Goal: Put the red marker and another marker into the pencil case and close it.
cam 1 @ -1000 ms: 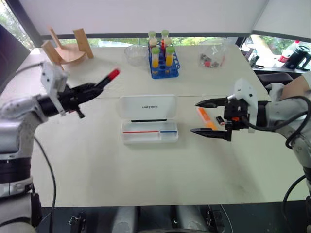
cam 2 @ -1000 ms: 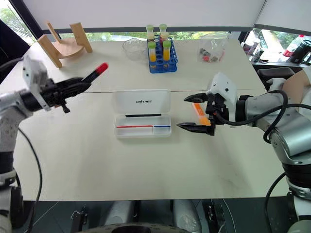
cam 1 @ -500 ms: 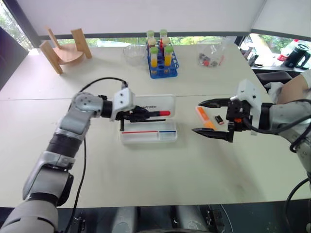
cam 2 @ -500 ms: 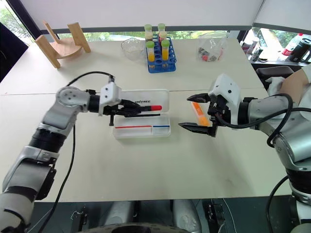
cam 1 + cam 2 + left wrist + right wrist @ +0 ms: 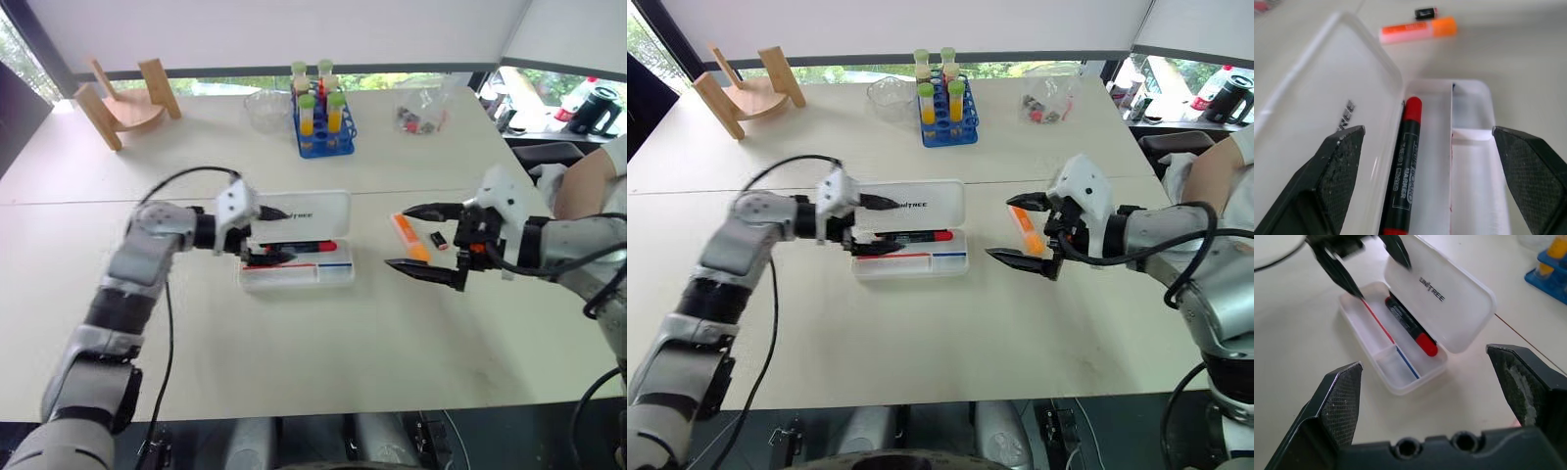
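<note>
The white pencil case (image 5: 306, 208) lies open at the table's middle, its lid tipped back. The red marker (image 5: 297, 248), black with a red cap, lies in the tray (image 5: 1471, 161) along the hinge side. My left gripper (image 5: 271, 236) hovers at the tray's left end, open, its fingers either side of the marker's tail without touching it. The other marker, a chunky orange one (image 5: 410, 238), lies on the table right of the case. My right gripper (image 5: 396, 236) hangs open just above and beside it, holding nothing.
A tiny black-and-red object (image 5: 440, 239) lies beside the orange marker. At the back stand a blue rack of tubes (image 5: 320, 122), a glass bowl (image 5: 266, 106), a clear bag (image 5: 424, 113) and a wooden stand (image 5: 125, 96). A person's sleeve (image 5: 600, 176) shows at far right.
My left arm swung in from the left with the red marker, lowered it over the case, then opened; the marker now lies in the tray. The right gripper has stayed open in place.
</note>
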Action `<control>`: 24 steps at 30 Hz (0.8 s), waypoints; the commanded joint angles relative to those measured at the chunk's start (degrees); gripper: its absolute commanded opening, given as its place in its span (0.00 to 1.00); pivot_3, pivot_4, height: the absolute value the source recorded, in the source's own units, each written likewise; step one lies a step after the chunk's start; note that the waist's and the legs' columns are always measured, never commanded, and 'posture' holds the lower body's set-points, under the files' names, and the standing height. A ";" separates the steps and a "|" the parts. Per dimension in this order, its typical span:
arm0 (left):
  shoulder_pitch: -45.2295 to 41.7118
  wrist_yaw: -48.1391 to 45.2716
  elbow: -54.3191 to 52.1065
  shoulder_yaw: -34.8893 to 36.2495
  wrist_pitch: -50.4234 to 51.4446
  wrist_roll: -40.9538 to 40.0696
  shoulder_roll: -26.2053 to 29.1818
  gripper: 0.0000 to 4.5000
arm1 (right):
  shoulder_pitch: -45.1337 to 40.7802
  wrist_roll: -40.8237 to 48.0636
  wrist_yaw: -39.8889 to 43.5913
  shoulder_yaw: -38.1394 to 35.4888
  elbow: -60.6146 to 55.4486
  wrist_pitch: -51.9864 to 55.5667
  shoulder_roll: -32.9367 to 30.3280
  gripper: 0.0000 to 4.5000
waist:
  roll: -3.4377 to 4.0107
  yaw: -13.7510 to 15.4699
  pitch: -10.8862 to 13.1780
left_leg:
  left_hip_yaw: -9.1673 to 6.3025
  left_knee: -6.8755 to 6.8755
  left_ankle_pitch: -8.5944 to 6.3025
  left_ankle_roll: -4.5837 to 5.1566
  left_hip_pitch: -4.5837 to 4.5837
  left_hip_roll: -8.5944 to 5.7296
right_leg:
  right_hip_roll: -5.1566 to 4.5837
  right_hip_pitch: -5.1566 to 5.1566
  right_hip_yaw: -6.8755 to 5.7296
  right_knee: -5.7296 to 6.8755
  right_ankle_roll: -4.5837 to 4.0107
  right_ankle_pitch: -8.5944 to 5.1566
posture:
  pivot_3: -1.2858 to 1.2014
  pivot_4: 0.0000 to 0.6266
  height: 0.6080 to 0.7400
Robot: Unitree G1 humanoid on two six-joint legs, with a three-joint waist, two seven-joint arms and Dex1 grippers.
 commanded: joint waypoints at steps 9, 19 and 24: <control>24.04 7.63 -31.26 28.75 26.54 -26.12 13.49 0.98 | -9.78 -12.37 -16.24 9.00 22.39 7.29 13.30 1.00 | 0.07 -0.44 0.05 | -0.02 -0.01 0.02 -0.04 0.04 -0.04 | -0.07 0.06 -0.02 0.02 -0.01 0.00 | 0.52 0.24 1.00; 32.80 15.52 -38.60 38.54 29.44 -34.69 13.87 1.00 | -15.78 -19.63 -16.95 13.09 42.17 4.85 19.21 0.81 | 0.05 -1.04 0.04 | 0.06 0.00 0.03 -0.06 0.19 -0.03 | -0.07 0.18 0.03 0.02 -0.03 0.01 | 0.52 0.24 1.00; 34.75 16.92 -38.72 40.21 28.49 -35.46 15.03 1.00 | -17.60 -20.66 -15.12 12.75 43.66 3.63 19.55 0.28 | 0.04 -1.06 0.02 | 0.05 -0.03 0.03 -0.06 0.23 -0.01 | -0.02 0.18 0.03 0.02 -0.04 0.01 | 0.52 0.24 1.00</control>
